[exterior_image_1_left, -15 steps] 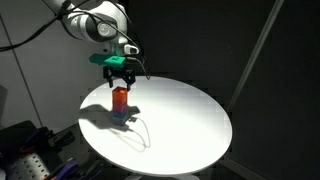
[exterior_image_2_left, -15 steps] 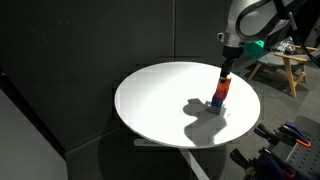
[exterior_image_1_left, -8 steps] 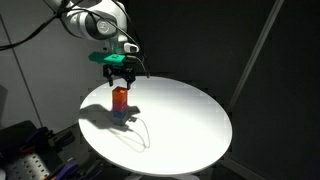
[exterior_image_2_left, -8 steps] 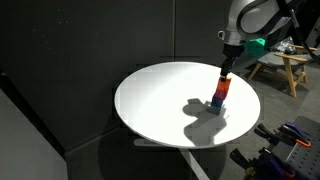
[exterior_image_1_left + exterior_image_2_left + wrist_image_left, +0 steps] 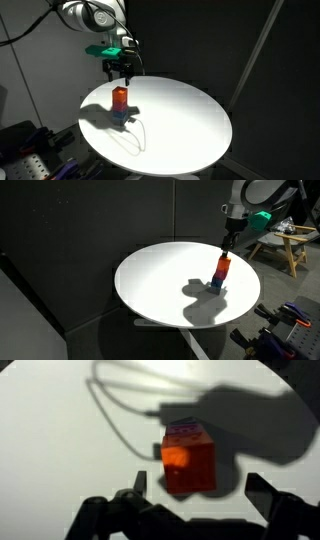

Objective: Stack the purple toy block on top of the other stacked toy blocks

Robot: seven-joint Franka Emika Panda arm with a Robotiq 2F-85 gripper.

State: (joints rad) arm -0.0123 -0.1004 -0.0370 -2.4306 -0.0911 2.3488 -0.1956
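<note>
The orange toy block [image 5: 120, 93] sits on top of the other stacked toy blocks [image 5: 120, 110], a magenta-pink cube over a dark blue one, on the round white table [image 5: 180, 120]. The stack also shows in an exterior view [image 5: 219, 275]. In the wrist view I look down on the orange cube's top [image 5: 186, 460]. My gripper [image 5: 121, 70] hangs open and empty above the stack, clear of it; it also shows in an exterior view [image 5: 226, 246] and in the wrist view [image 5: 205, 490].
The table's edge [image 5: 140, 315] drops off all round. Dark panels stand behind it. A wooden chair [image 5: 292, 250] stands at the far right in an exterior view. Equipment [image 5: 30, 150] sits low beside the table.
My gripper has risen straight up from the orange block and now hangs clear above the stack. The stack has not moved.
</note>
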